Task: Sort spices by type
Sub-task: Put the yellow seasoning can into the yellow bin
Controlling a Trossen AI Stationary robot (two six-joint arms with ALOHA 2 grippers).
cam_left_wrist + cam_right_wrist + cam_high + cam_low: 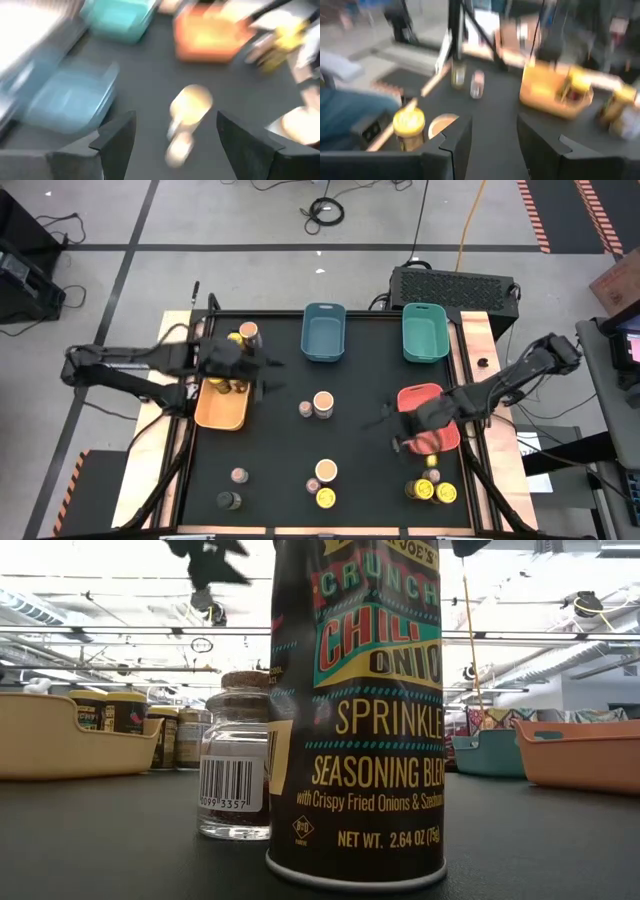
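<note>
Spice jars stand scattered on the black table. A peach-topped jar with a tiny jar beside it stands mid-table; both lie ahead of my left gripper in its wrist view, the peach-topped jar blurred. Yellow-lidded jars cluster near the right front corner. Another peach-topped jar and a yellow-lidded one stand at the front. Two jars sit in the yellow bin. My left gripper hovers open beside that bin. My right gripper is open by the red bin.
A blue bin and a teal bin stand at the far edge. Two more jars stand near the far left corner. A pinkish-topped jar and a dark jar stand front left. The low view is filled by a tall jar.
</note>
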